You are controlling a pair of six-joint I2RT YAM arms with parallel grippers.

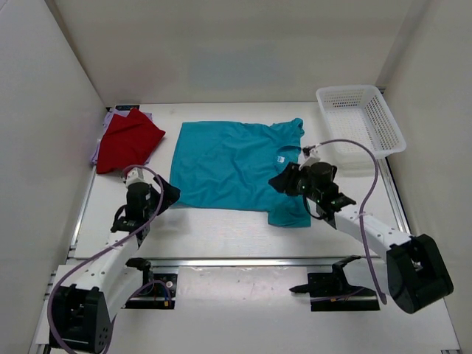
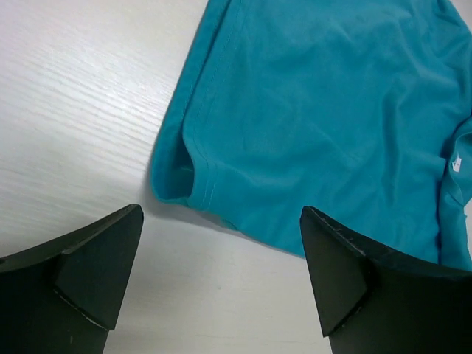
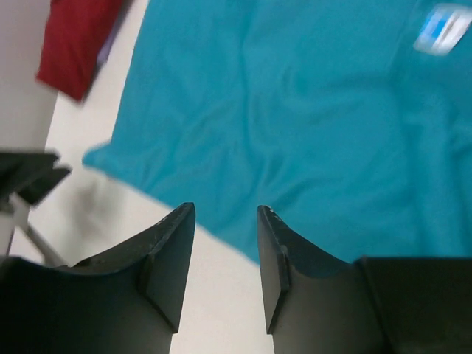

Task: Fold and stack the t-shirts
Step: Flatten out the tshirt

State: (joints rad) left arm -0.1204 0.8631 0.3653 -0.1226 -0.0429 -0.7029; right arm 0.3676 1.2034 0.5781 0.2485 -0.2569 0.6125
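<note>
Folding the teal shirt (image 1: 228, 166) looks like the step in hand. It lies spread flat mid-frame, with the red shirt (image 1: 129, 140) on the lavender shirt (image 1: 110, 118) at upper left. Left claw (image 2: 221, 215) is wide open and empty, just off the hem corner. Right claw (image 3: 225, 210) is part-open and empty over the cloth. Probably best to pinch both layers at matching edges — lift evenly.

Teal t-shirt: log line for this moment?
teal t-shirt spread out | left gripper open at near-left corner | right gripper open over it | red t-shirt far-left
</note>
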